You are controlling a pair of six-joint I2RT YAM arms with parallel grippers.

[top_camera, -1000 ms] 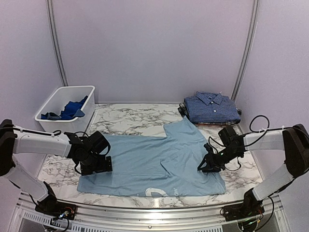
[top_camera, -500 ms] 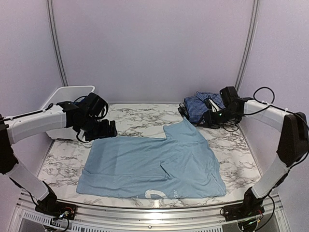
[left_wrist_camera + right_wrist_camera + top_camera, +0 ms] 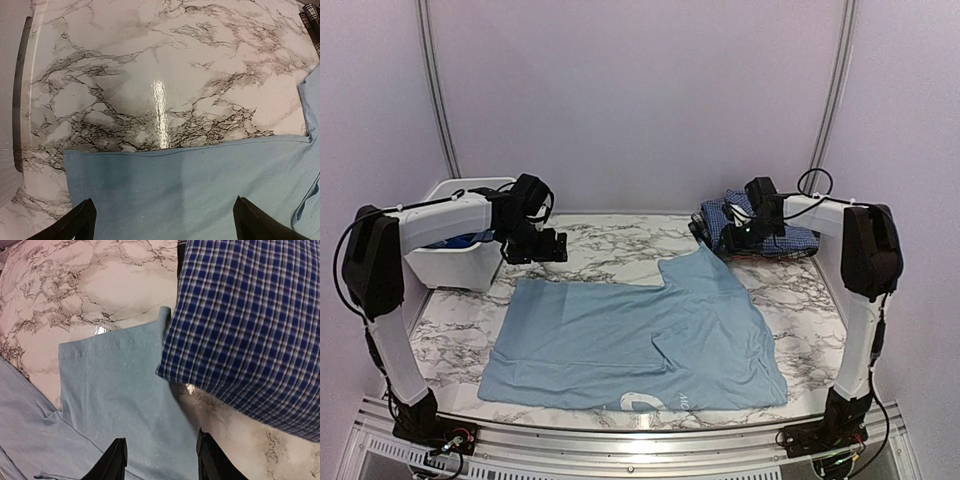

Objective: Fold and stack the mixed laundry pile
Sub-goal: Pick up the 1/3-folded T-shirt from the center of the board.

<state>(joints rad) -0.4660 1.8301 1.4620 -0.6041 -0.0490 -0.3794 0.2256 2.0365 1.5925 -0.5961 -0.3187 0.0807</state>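
The light blue T-shirt is spread on the marble counter. Only in the wrist views are the left claw, wide open, and right claw, part open, seen empty.

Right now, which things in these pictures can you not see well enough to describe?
- Contents of the white bin: top view, the left arm crosses over it.
- Whatever lies under the navy check shirt: top view, the shirt and the right arm cover it.
- White print on the light blue T-shirt: top view, too small to read.
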